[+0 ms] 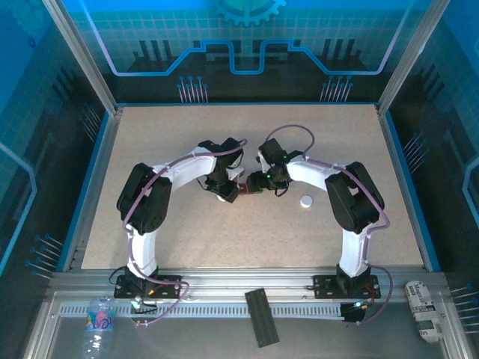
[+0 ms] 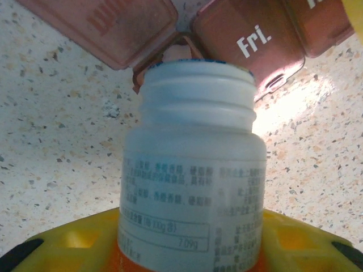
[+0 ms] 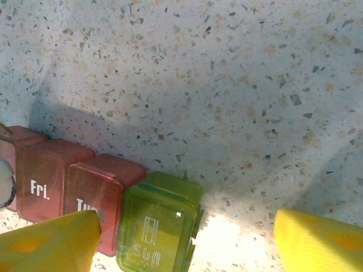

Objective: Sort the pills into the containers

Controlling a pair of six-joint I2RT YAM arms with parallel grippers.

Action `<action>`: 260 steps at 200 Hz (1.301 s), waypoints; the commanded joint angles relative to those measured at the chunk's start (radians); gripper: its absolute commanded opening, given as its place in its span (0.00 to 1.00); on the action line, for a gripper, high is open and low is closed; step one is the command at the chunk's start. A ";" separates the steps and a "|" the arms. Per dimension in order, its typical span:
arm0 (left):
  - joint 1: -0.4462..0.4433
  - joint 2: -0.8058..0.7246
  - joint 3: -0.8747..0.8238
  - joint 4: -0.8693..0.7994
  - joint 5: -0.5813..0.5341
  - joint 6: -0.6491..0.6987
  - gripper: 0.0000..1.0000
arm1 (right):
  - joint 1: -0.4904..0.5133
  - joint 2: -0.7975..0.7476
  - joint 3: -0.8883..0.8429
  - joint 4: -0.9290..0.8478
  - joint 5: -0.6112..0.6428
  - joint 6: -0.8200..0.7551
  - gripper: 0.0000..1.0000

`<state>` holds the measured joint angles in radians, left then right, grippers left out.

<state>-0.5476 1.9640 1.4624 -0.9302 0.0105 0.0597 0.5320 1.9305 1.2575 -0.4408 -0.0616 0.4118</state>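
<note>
Top view: my two arms closed in mid-tabletop (image 1: 187, 142). The containers (image 1: 243, 193), one short strip, lay crosswise between my left claw (image 1: 222, 191) and right claw (image 1: 257, 185). One white cap (image 1: 305, 200) sat apart to the right.

Left wrist: that claw gripped one uncapped pill bottle (image 2: 193, 187), its mouth just short of the seemingly open compartment beside "Fri." I judged this the nearer arm for pouring.

Right wrist: my right claw stood open at the strip's green end, beside three red compartments.

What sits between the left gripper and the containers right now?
The uncapped white bottle. It is held in the left gripper, with its open mouth close up to the dark red containers. The left wrist view shows this.
</note>
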 commanded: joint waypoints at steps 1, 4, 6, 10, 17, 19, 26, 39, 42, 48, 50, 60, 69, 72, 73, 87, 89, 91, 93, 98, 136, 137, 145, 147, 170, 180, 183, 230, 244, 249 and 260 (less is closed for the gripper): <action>-0.007 0.015 0.039 -0.039 -0.025 0.018 0.00 | 0.014 0.026 -0.013 -0.021 -0.001 0.011 0.81; -0.007 0.015 0.040 -0.039 -0.026 0.018 0.00 | 0.014 0.025 -0.013 -0.021 -0.002 0.011 0.81; -0.007 0.016 0.039 -0.039 -0.026 0.018 0.00 | 0.014 0.024 -0.013 -0.020 -0.002 0.010 0.81; -0.007 0.016 0.041 -0.038 -0.027 0.018 0.00 | 0.014 0.024 -0.015 -0.020 -0.001 0.011 0.81; -0.009 0.016 0.041 -0.040 -0.029 0.017 0.00 | 0.013 0.025 -0.015 -0.022 -0.001 0.009 0.81; -0.008 0.016 0.041 -0.039 -0.029 0.017 0.00 | 0.013 0.025 -0.015 -0.021 0.000 0.009 0.81; -0.007 0.015 0.041 -0.040 -0.031 0.017 0.00 | 0.014 0.024 -0.015 -0.021 0.000 0.009 0.81; -0.008 0.012 0.042 -0.039 -0.035 0.017 0.00 | 0.014 0.025 -0.015 -0.021 0.000 0.009 0.81; -0.008 0.012 0.041 -0.041 -0.036 0.017 0.00 | 0.014 0.025 -0.015 -0.021 0.000 0.009 0.81; -0.008 0.009 0.041 -0.040 -0.037 0.017 0.00 | 0.014 0.025 -0.015 -0.021 0.000 0.009 0.81; -0.007 0.008 0.041 -0.041 -0.037 0.017 0.00 | 0.013 0.024 -0.015 -0.021 0.000 0.009 0.81; -0.008 0.006 0.041 -0.038 -0.037 0.017 0.00 | 0.013 0.025 -0.015 -0.021 -0.001 0.009 0.81; -0.007 0.004 0.041 -0.039 -0.035 0.017 0.00 | 0.013 0.025 -0.015 -0.021 0.001 0.010 0.81; -0.007 0.003 0.041 -0.039 -0.035 0.017 0.00 | 0.014 0.025 -0.015 -0.021 0.001 0.009 0.81; -0.007 0.003 0.041 -0.039 -0.035 0.017 0.00 | 0.013 0.025 -0.015 -0.021 0.001 0.009 0.81; -0.006 -0.002 0.041 -0.038 -0.034 0.017 0.00 | 0.014 0.025 -0.015 -0.021 0.000 0.010 0.81; -0.007 -0.002 0.041 -0.039 -0.034 0.017 0.00 | 0.014 0.024 -0.015 -0.021 0.000 0.010 0.81; -0.007 -0.002 0.041 -0.039 -0.034 0.017 0.00 | 0.013 0.024 -0.015 -0.021 0.000 0.009 0.81; -0.007 -0.003 0.041 -0.038 -0.034 0.017 0.00 | 0.014 0.024 -0.015 -0.021 0.000 0.011 0.81; -0.007 -0.004 0.041 -0.039 -0.031 0.017 0.00 | 0.014 0.024 -0.015 -0.021 0.000 0.010 0.81; -0.006 -0.014 0.033 -0.031 -0.026 0.017 0.00 | 0.013 0.027 -0.014 -0.021 0.001 0.011 0.81; -0.007 -0.014 0.032 -0.030 -0.026 0.017 0.00 | 0.014 0.027 -0.015 -0.022 0.001 0.011 0.81; -0.006 -0.019 0.024 -0.024 -0.020 0.014 0.00 | 0.014 0.030 -0.015 -0.021 0.000 0.011 0.81; -0.005 -0.021 0.022 -0.022 -0.018 0.014 0.00 | 0.014 0.029 -0.015 -0.021 0.000 0.011 0.81; -0.005 -0.045 -0.013 0.009 -0.007 0.001 0.00 | 0.014 0.029 -0.017 -0.019 -0.001 0.013 0.81; -0.003 -0.055 -0.029 0.021 -0.002 -0.006 0.00 | 0.014 0.029 -0.017 -0.018 -0.001 0.013 0.81; -0.003 -0.058 -0.033 0.026 0.001 -0.008 0.00 | 0.014 0.030 -0.017 -0.019 -0.001 0.014 0.81; 0.002 -0.119 -0.113 0.097 0.022 -0.035 0.00 | 0.014 0.036 -0.015 -0.018 -0.001 0.017 0.81; 0.003 -0.138 -0.135 0.122 0.027 -0.039 0.00 | 0.014 0.037 -0.015 -0.018 -0.002 0.018 0.81; 0.003 -0.145 -0.143 0.132 0.030 -0.041 0.00 | 0.014 0.038 -0.015 -0.018 -0.002 0.020 0.81; 0.003 -0.163 -0.164 0.158 0.037 -0.045 0.00 | 0.014 0.038 -0.015 -0.018 -0.003 0.020 0.81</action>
<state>-0.5472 1.8637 1.3380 -0.8291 0.0093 0.0399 0.5320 1.9312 1.2575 -0.4385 -0.0620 0.4198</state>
